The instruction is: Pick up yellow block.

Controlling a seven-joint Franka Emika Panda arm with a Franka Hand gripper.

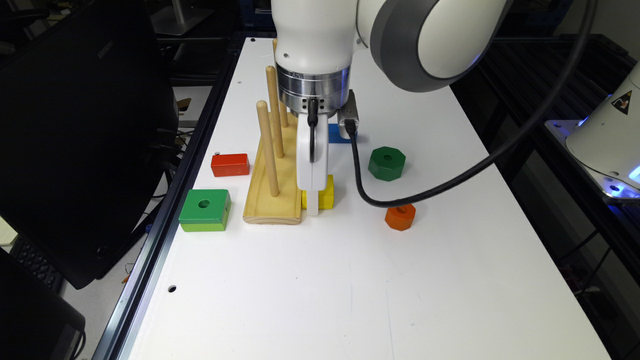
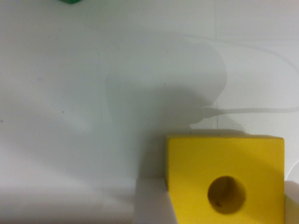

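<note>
In the exterior view, your white gripper point(image 1: 313, 200) has its tip at table level, against the bright yellow square wooden block point(image 1: 326, 194) at frame centre, beside the wooden peg base point(image 1: 272, 200). In the wrist view, pale fingers point(image 2: 152, 200) flank the block, which rests on the table, unlifted; I cannot tell whether they press it.

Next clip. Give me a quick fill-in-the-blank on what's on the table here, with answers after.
1. The tool is down at the ____ block.
2. The wooden base holds ____ upright pegs.
3. The green square block has a round ____ in its top.

Answers: yellow; three; hole
</note>
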